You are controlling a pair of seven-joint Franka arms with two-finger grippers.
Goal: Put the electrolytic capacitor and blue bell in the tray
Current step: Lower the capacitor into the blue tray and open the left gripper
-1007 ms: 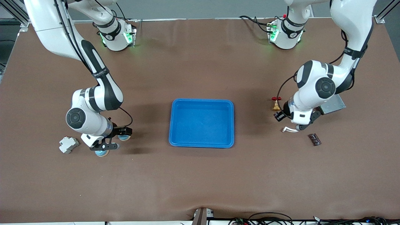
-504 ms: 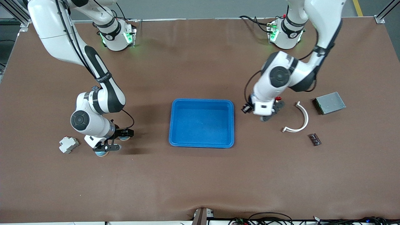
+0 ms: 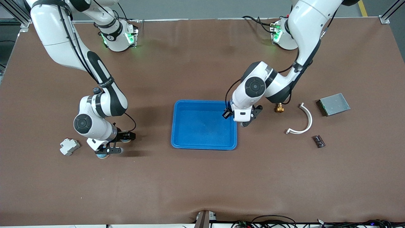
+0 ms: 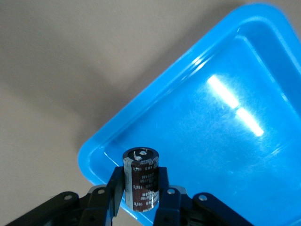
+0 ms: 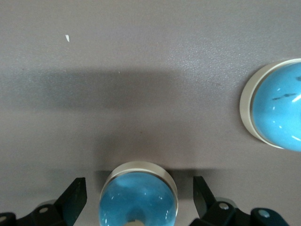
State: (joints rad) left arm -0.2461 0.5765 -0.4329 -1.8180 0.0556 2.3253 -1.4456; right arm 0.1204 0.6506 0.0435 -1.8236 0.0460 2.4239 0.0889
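The bright-blue tray [image 3: 204, 102] lies mid-table. My left gripper [image 3: 239, 118] hangs over the tray's rim at the left arm's end, shut on the electrolytic capacitor [image 4: 140, 165], a dark brown cylinder held upright. In the left wrist view the tray [image 4: 225, 117] fills the space under the left gripper [image 4: 141, 188]. My right gripper [image 3: 118, 143] is low over the table at the right arm's end, open. A blue bell [image 5: 138, 200] stands on the table between the right gripper's [image 5: 138, 188] fingers, untouched. A second blue bell [image 5: 277, 110] sits beside it. The front view shows bells [image 3: 101, 155] [image 3: 127, 139] peeking out by the hand.
A white-grey block [image 3: 69, 146] lies beside the right gripper. Toward the left arm's end are a small brass fitting [image 3: 279, 109], a white curved strip [image 3: 302, 122], a flat grey metal box [image 3: 333, 104] and a small dark part [image 3: 318, 141].
The left arm swung from beside the white curved strip across to the tray's rim, carrying the capacitor. The right gripper stayed open and sank a little around the bell.
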